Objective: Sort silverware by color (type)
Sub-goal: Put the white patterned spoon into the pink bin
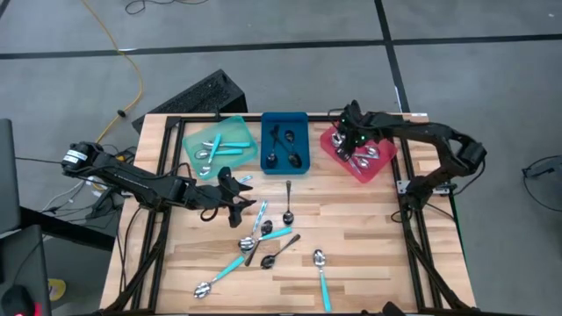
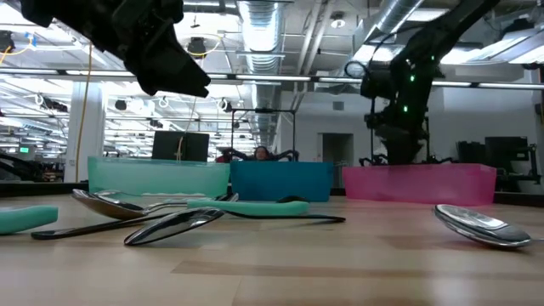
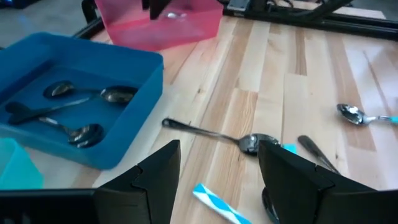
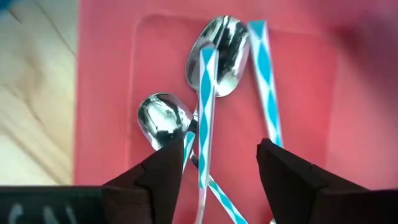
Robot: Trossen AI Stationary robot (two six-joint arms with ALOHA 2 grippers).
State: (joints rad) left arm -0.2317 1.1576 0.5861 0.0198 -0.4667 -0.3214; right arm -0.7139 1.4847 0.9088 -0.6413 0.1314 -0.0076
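Note:
Several spoons lie loose on the wooden table: a dark one (image 1: 288,204), teal-handled ones (image 1: 274,234) (image 1: 322,276) and a black one (image 1: 279,250). The teal tray (image 1: 219,145), blue tray (image 1: 285,140) and red tray (image 1: 358,156) each hold spoons. My left gripper (image 1: 246,211) hovers open above the loose spoons; the dark spoon (image 3: 214,134) lies beyond its fingers. My right gripper (image 4: 217,152) stands open above the red tray (image 4: 298,68), over silver spoons with striped teal handles (image 4: 205,93) that lie flat on the tray floor.
The three trays stand side by side along the table's far edge. A black metal frame (image 1: 413,228) runs along the table's sides. A black box and a yellow cable (image 1: 132,79) lie on the floor beyond the far edge.

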